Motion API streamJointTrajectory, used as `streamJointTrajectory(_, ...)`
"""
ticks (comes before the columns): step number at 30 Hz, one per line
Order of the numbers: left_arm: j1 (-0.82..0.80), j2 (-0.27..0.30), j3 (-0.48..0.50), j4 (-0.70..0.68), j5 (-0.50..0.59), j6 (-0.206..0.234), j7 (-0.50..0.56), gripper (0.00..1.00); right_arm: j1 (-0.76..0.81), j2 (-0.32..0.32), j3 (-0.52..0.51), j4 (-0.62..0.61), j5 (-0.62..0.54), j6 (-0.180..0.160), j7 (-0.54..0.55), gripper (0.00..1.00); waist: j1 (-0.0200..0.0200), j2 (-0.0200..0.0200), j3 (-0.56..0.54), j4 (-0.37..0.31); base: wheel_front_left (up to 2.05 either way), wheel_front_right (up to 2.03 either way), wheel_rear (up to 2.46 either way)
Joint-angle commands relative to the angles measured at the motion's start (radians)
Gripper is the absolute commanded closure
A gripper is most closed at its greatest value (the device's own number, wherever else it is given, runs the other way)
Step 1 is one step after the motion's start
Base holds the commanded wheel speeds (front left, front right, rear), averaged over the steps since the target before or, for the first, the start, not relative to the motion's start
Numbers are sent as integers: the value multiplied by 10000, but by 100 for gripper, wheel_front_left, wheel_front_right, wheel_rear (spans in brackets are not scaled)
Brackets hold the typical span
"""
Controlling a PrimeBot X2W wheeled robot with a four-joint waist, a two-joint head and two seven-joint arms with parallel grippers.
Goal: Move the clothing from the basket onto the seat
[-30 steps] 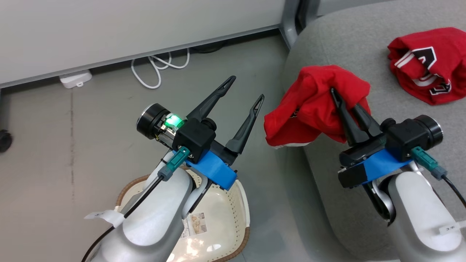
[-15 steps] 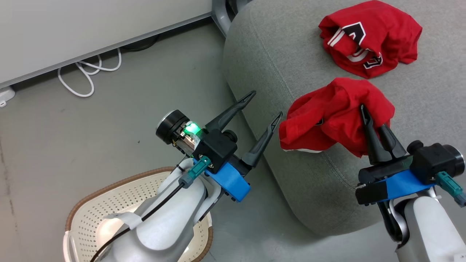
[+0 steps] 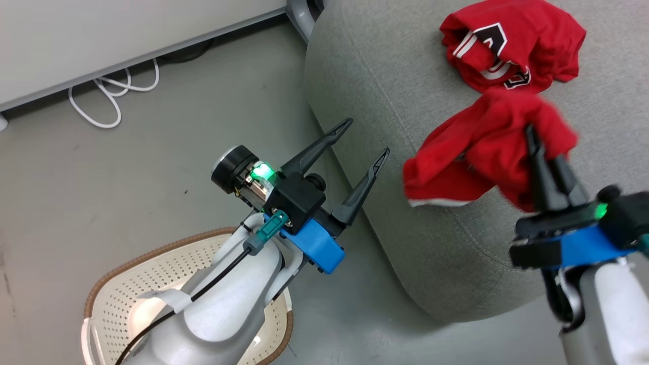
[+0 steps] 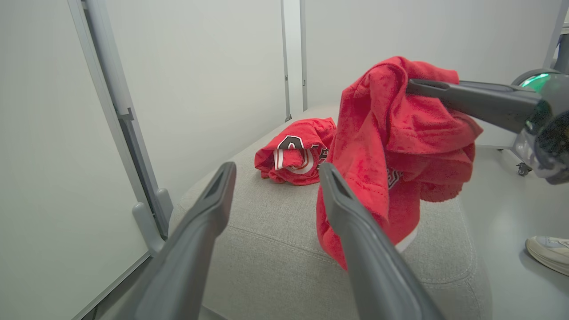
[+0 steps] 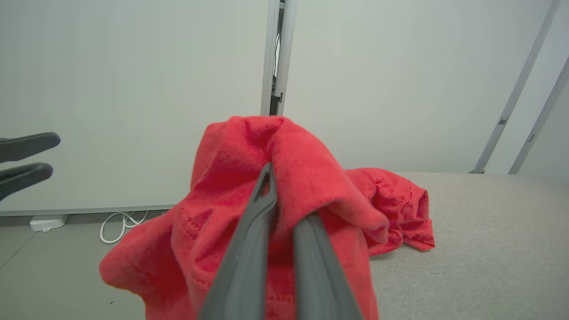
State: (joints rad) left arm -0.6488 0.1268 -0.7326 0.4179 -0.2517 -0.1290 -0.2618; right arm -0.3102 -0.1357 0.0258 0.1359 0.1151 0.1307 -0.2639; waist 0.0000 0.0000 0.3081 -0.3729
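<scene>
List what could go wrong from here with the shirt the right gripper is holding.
1. The held shirt hangs over the seat's rounded edge. Released here, it may slide off to the floor.
2. Cloth is draped over the shut right gripper, so it may cling when the jaws open.
3. The open left gripper is close by, and the shirt's low end could catch on it.

Basket (image 3: pixel 127 291) on floor (image 3: pixel 177 152) at lower left. Seat (image 3: pixel 395 91) to its right. Far shirt (image 3: pixel 512 43) lying on seat; near shirt (image 3: pixel 481 147) just before it, over seat's edge, pinched in right gripper (image 3: pixel 543 147). Left gripper (image 3: pixel 366 136) between basket and seat.
</scene>
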Motion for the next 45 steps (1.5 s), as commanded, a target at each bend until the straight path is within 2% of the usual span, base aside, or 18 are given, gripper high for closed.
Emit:
streamJointTrajectory(1,-191,90,54,-57,94,-15,-47,0,-402,-4,-214,-194,39,1,-7,100,0,0,195,82,0,0,0)
streamJointTrajectory(5,-375,172,102,-123,241,17,-47,0,-1340,-80,-702,-463,-28,1,-9,100,0,0,735,191,0,0,0)
streamJointTrajectory(11,-1019,335,-69,-190,516,13,67,0,-3383,-556,-1844,-872,-118,3,-7,100,0,0,2085,655,0,0,0)
streamJointTrajectory(14,-1394,470,-61,-335,651,27,196,0,-4455,-995,-2618,-998,-56,1,-7,100,0,0,2833,881,0,0,0)
streamJointTrajectory(20,-1797,843,-45,-702,862,90,375,0,-6106,-2228,-3920,-402,27,1,-7,100,0,0,3919,1070,0,0,0)
streamJointTrajectory(21,-1797,843,-45,-702,862,90,375,0,-6106,-2228,-3920,-402,27,1,-7,100,0,0,3919,1070,0,0,0)
streamJointTrajectory(26,-1945,1131,-16,-1068,964,164,495,0,-6798,-3141,-4544,767,297,1,-5,100,0,0,4576,1042,0,0,0)
streamJointTrajectory(30,-2078,1235,-43,-1280,1035,217,571,0,-6821,-3298,-4554,1869,197,1,-5,100,0,0,4910,1037,0,0,0)
streamJointTrajectory(40,-2219,1272,-164,-1509,1021,251,473,0,-6378,-2860,-4384,5308,350,1,-4,100,0,0,5146,1280,0,0,0)
streamJointTrajectory(44,-2152,1302,-145,-1461,967,338,410,0,-6418,-2740,-4366,5575,502,1,-7,100,0,0,5018,1337,0,0,0)
streamJointTrajectory(45,-2125,1286,-139,-1452,943,353,396,0,-6313,-2730,-4391,5445,476,1,-7,51,0,0,4958,1345,0,0,0)
